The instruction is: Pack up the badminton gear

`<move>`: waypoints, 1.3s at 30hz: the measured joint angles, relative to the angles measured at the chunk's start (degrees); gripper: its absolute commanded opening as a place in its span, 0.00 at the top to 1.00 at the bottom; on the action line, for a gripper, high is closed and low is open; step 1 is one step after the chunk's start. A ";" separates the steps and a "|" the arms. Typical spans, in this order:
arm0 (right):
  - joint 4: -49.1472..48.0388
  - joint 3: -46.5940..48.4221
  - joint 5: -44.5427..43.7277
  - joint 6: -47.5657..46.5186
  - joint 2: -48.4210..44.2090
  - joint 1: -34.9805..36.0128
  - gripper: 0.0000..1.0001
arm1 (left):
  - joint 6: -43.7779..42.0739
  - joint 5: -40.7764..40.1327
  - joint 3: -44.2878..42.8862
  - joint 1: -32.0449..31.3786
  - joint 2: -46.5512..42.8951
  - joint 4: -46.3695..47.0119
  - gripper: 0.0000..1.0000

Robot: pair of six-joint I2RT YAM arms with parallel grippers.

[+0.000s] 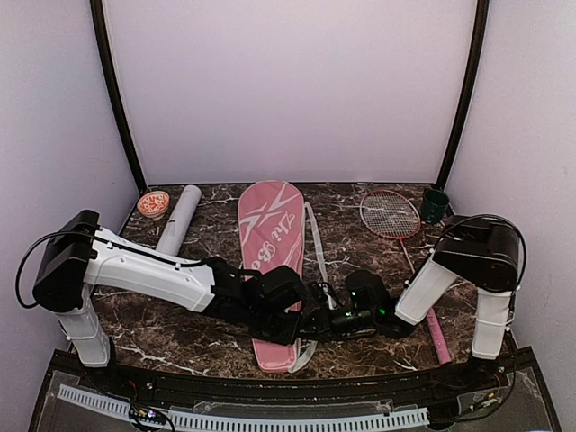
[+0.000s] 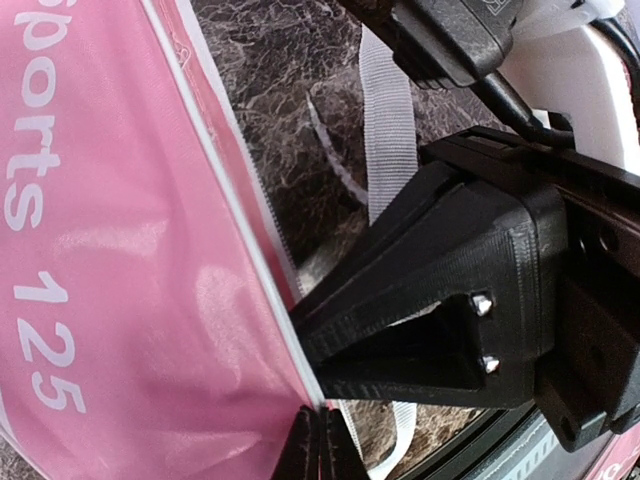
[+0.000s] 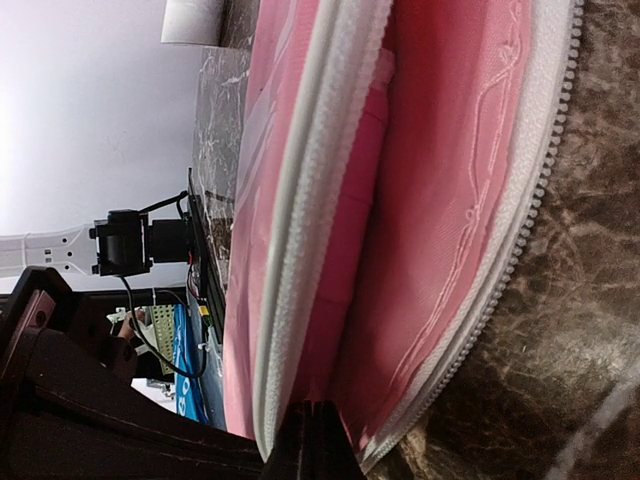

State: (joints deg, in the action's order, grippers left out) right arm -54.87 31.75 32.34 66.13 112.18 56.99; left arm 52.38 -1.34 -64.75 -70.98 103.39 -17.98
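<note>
The long pink racket bag lies in the middle of the table, its near end between both grippers. My left gripper is shut on the bag's white-piped edge, fingertips together in the left wrist view. My right gripper is shut at the bag's unzipped opening. A pink-wrapped handle lies inside the open bag. One red-framed racket lies at the right, its pink handle near the front edge. The white tube lies at the back left. No shuttlecocks show.
A small dark green cup stands at the back right by the racket head. A round orange-rimmed object sits beside the tube's far end. The bag's white strap trails along its right side. The right gripper's black body is close by the left fingers.
</note>
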 measured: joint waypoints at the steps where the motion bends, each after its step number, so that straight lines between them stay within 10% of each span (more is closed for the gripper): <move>1: -0.02 0.00 0.02 0.07 0.00 0.00 1.00 | -0.11 -0.02 0.00 0.00 -0.02 -0.02 1.00; 28: -6.95 5.44 3.23 4.66 6.14 0.72 0.89 | -2.10 3.52 11.54 1.99 -9.64 15.02 1.00; 39: 32.70 4.83 -18.38 -15.87 -22.14 -0.31 0.61 | -1.79 3.19 13.09 2.64 -10.58 16.24 1.00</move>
State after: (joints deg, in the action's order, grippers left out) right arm -22.17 36.58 13.96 50.26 90.04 56.69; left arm 50.59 1.85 -51.66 -68.34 92.82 -1.74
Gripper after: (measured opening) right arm 0.321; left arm 0.006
